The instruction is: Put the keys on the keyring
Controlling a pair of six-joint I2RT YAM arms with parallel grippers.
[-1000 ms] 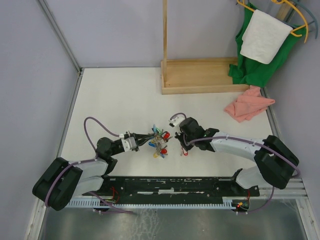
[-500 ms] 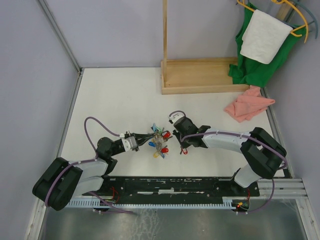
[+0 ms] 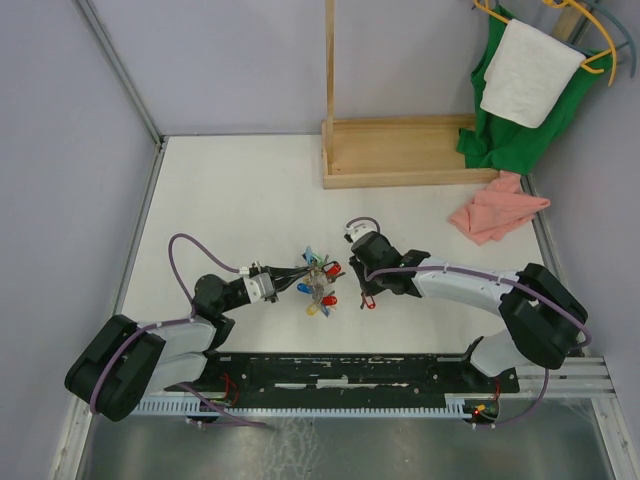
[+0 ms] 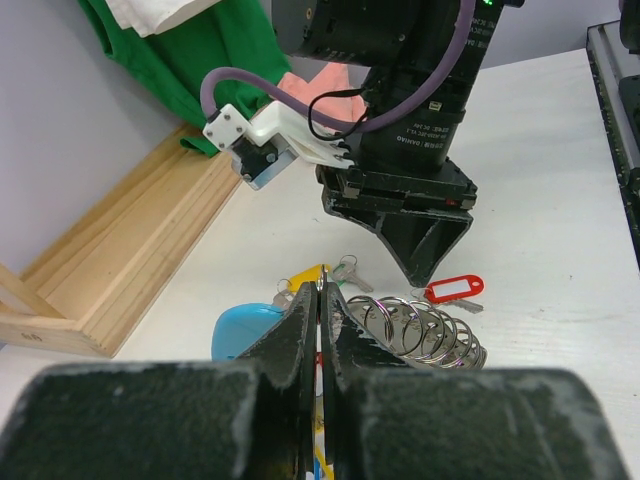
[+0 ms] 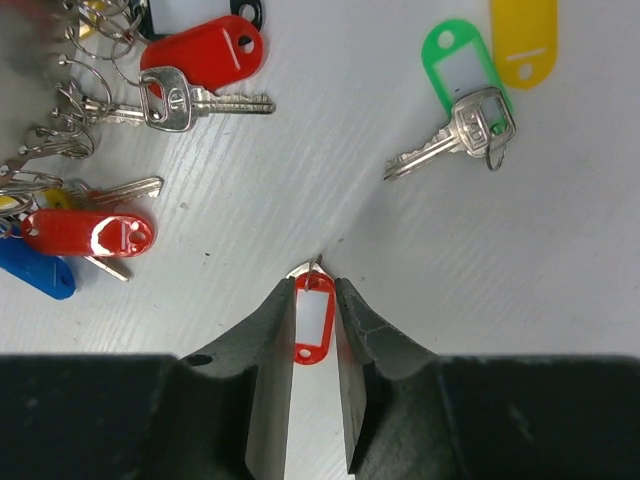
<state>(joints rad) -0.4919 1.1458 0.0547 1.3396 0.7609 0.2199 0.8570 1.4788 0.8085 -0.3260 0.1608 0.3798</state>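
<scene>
The table (image 3: 240,190) is carrying a wooden stand (image 3: 400,160) at its far edge, with a green cloth (image 3: 500,140) hanging at the far right and a pink cloth (image 3: 495,212) lying below it. Both arms are reaching toward the middle of the table. The left claw (image 4: 318,300) is pressing its jaws together, pinching the keyring (image 3: 318,285), which is held up above the table between the two arms with its tagged keys fanned around it. The right claw (image 5: 313,287) is pointing down just right of the keyring, jaws slightly spread and straddling a red key (image 5: 313,325) that is lying flat on the table. A green key (image 5: 465,110) and a yellow tag (image 5: 523,35) are lying loose nearby, apart from the ring.
</scene>
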